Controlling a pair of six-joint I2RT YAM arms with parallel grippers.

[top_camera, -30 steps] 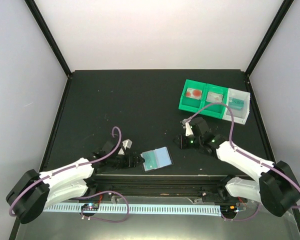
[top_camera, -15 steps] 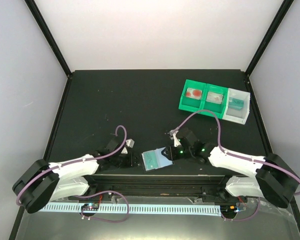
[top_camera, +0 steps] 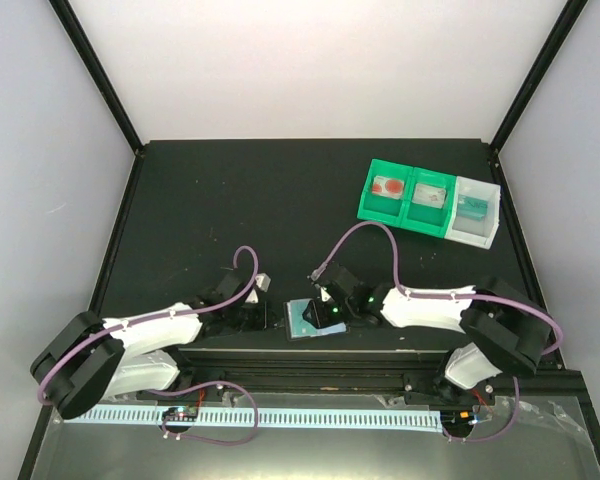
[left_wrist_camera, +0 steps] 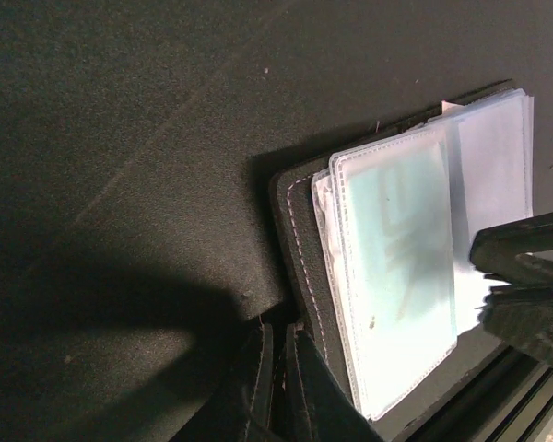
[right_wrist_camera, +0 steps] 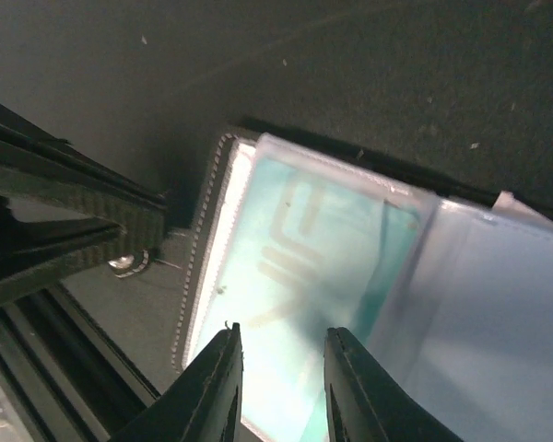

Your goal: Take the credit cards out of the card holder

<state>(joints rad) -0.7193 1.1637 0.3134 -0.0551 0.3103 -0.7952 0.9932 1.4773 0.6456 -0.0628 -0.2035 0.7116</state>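
Note:
The card holder (top_camera: 302, 324) lies open near the table's front edge, its black cover (left_wrist_camera: 300, 239) turned down. A teal credit card (left_wrist_camera: 396, 249) (right_wrist_camera: 295, 249) sits inside a clear sleeve, with a pale bluish sleeve (right_wrist_camera: 498, 313) beside it. My left gripper (top_camera: 270, 317) (left_wrist_camera: 278, 330) is shut on the holder's black left edge, by the snap (right_wrist_camera: 129, 265). My right gripper (top_camera: 325, 313) (right_wrist_camera: 282, 333) hovers just over the teal card. It stands slightly open with nothing between its fingers. Its dark fingers (left_wrist_camera: 525, 253) cover the sleeves' right side in the left wrist view.
A green-and-white three-compartment tray (top_camera: 400, 217) stands at the back right, with small cards in its compartments. A black rail (top_camera: 310, 355) runs along the table's near edge, right in front of the card holder. Pale walls border the table on both sides.
My right arm swung left from mid-table to above the card holder. My left gripper slid right to the holder's edge and closed there.

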